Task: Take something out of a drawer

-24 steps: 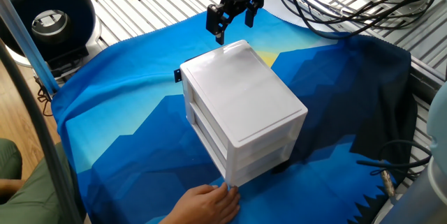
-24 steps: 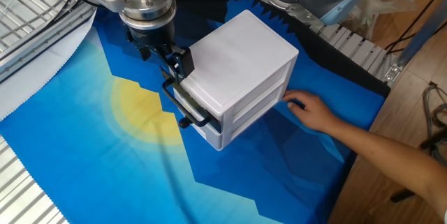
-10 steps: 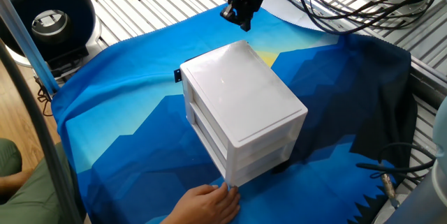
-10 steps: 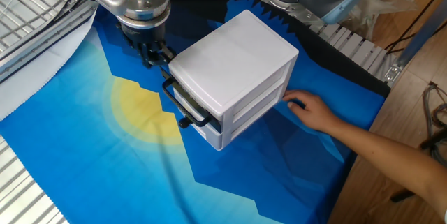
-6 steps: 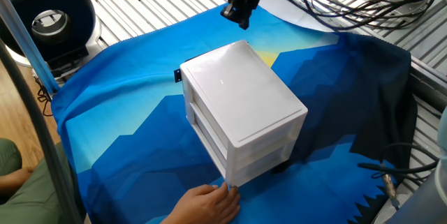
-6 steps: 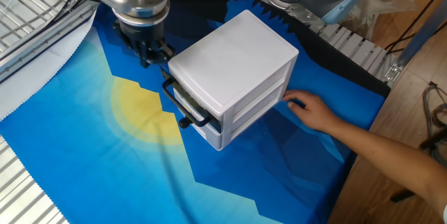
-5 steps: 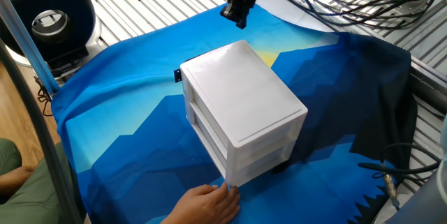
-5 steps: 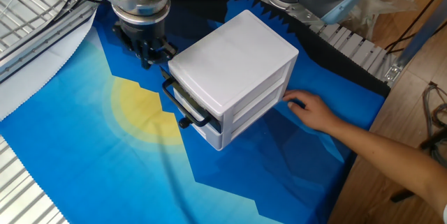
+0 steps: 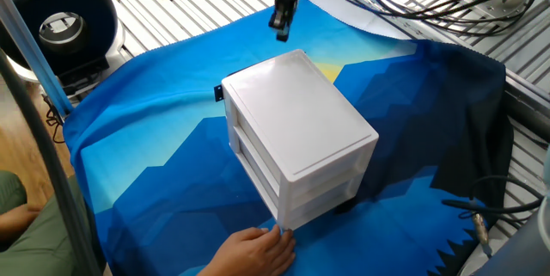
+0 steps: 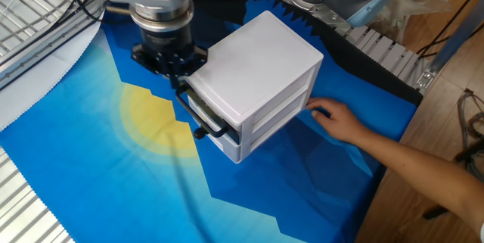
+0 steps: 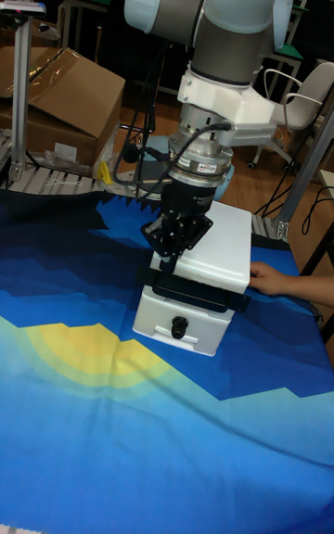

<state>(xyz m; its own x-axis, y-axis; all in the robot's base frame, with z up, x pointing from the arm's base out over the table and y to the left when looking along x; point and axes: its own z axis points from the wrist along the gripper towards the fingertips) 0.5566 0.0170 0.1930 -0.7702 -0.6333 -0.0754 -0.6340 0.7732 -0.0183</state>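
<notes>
The gripper (image 10: 178,73), fingers seemingly together, hangs just above the closed drawer (image 10: 203,111). Opening comes first: next, hook its handle (image 10: 198,113) and pull.

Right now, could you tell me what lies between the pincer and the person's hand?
The white cabinet stands between them: the pincer is at its handled front, the person's hand at its back corner. The other fixed view shows this.

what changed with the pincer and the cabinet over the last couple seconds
The pincer went from open beside the cabinet's top front edge to closed, and turned about its axis, staying at the handle end. It is not gripping the handle now. The white cabinet did not move, its drawers look unchanged, and the person's hand stays braced against its back.
</notes>
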